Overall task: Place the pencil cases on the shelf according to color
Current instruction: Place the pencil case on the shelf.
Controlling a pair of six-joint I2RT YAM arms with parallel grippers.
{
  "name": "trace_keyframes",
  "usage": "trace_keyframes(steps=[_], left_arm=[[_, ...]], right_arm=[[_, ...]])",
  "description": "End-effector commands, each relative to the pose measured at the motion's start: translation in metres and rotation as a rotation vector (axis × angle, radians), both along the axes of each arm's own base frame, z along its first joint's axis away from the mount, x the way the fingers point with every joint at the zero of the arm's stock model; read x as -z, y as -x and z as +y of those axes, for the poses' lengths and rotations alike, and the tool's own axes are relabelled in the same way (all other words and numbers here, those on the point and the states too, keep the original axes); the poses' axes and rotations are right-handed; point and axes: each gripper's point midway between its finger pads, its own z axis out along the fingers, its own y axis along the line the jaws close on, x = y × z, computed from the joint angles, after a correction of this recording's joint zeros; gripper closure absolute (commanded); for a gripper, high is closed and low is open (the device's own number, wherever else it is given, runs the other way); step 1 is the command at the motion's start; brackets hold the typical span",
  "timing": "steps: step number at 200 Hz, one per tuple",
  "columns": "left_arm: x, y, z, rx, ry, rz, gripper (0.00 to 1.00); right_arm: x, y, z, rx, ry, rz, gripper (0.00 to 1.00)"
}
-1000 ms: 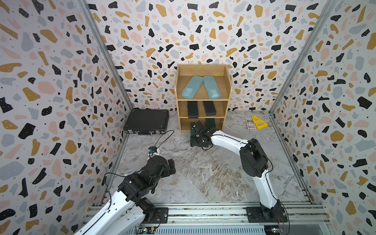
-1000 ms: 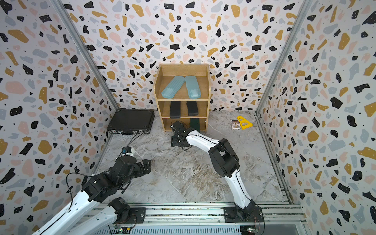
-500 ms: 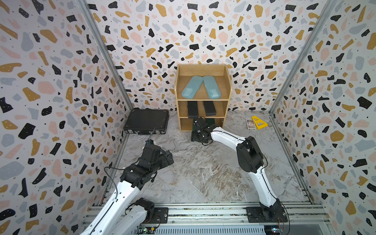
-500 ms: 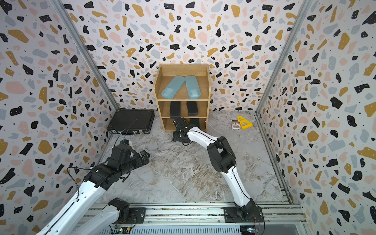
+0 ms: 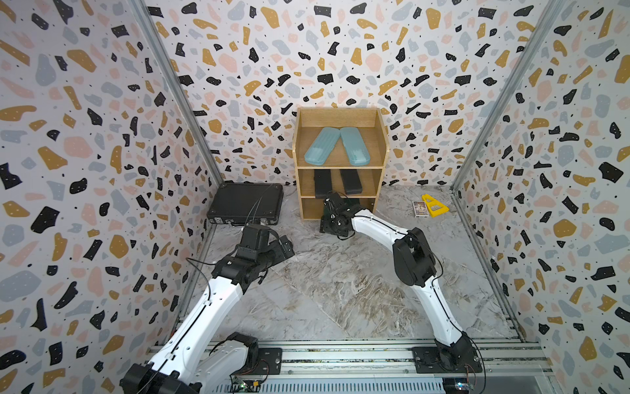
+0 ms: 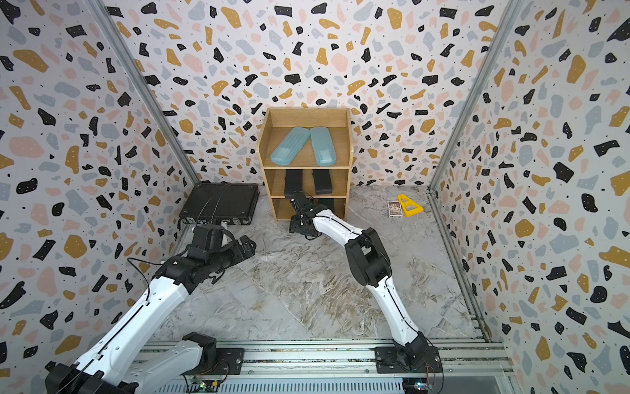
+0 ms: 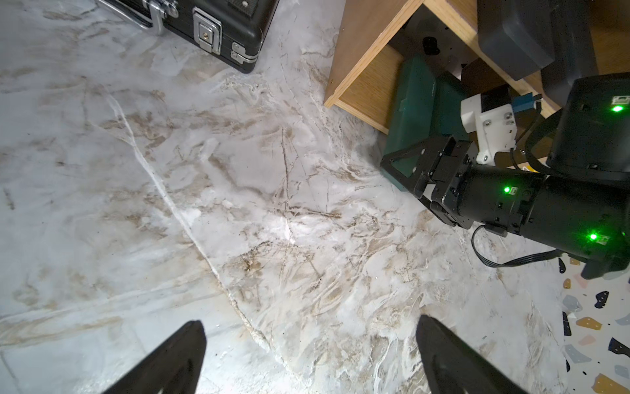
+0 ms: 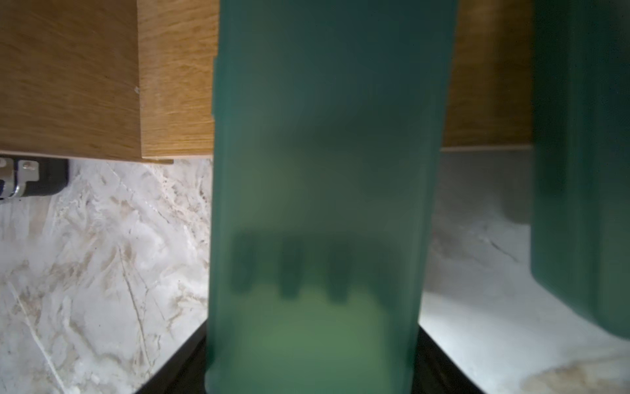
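Note:
The light-wood shelf [image 5: 335,117] [image 6: 306,117] stands against the back wall. Two light blue pencil cases [image 5: 322,146] [image 5: 354,146] lie on its top tier and two black ones [image 5: 322,183] [image 5: 351,180] on the middle tier. My right gripper [image 5: 333,205] [image 8: 313,375] is at the mouth of the bottom tier, shut on a dark green case [image 8: 317,170] [image 7: 414,102] whose far end is inside that tier. A second green case [image 8: 579,170] [image 7: 450,99] lies beside it, partly in the tier. My left gripper [image 5: 286,244] [image 7: 308,322] hangs open and empty over the floor.
A large black briefcase [image 5: 245,204] [image 7: 211,20] lies on the floor left of the shelf, just behind my left arm. A yellow triangular object [image 5: 433,205] and a small card box [image 5: 419,208] sit at the back right. Patterned walls close in three sides.
My right gripper has moved toward the shelf, carrying the green case into the bottom tier. My left arm has stretched farther back toward the briefcase, still open.

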Motion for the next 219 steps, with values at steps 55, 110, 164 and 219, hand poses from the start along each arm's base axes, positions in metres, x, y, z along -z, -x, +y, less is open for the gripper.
trace_keyframes(steps=[55, 110, 164, 219], left_arm=[[-0.004, -0.012, -0.002, 0.026, 0.025, -0.043, 0.00], [0.007, -0.011, -0.004, 0.035, 0.035, -0.031, 0.00], [0.010, -0.011, -0.004, 0.032, 0.045, -0.033, 0.00], [0.008, -0.012, -0.002, 0.028, 0.046, -0.040, 0.00]], right_arm=[[-0.016, -0.013, -0.012, 0.009, 0.022, -0.019, 0.54], [-0.018, -0.021, -0.017, 0.024, 0.011, -0.025, 0.38], [-0.026, -0.026, -0.018, 0.028, -0.014, -0.040, 0.31], [-0.027, -0.031, -0.024, 0.041, -0.005, -0.056, 0.20]])
